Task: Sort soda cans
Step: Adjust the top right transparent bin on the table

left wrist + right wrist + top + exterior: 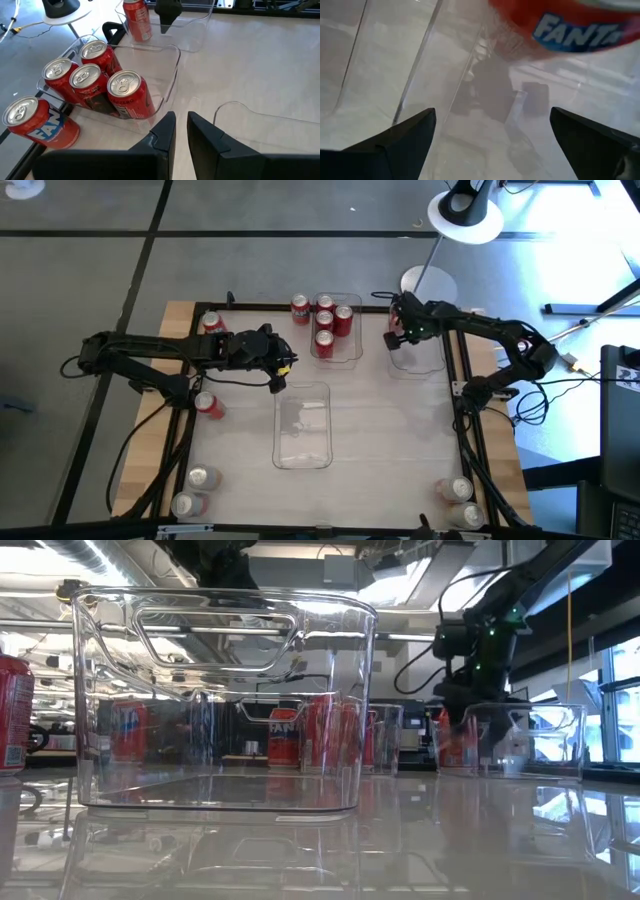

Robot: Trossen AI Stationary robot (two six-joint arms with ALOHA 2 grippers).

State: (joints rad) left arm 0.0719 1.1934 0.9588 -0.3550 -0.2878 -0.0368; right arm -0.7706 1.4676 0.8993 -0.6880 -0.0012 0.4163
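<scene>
A red can [565, 22] lettered "FANTA" stands in the far right bin [418, 358], just beside the right gripper [397, 332], whose fingers [400, 137] are spread wide and released. Four red cans [95, 80] fill the far centre bin [352, 352]; another "FA…" can [37, 122] stands just outside it. The left gripper [284, 372] hovers between this bin and the near centre bin [302, 455], fingers [162, 135] nearly together, grasping nothing. More cans [200, 478] stand at the tabletop [390, 430] edges.

We are seeing three clear plastic bins sitting on the pale table [400, 430]: an empty bin [303, 425] at centre, a second bin [349, 350] at twelve o'clock, a third bin [425, 362] at two o'clock, with a white lamp [465, 215] standing beyond.
</scene>
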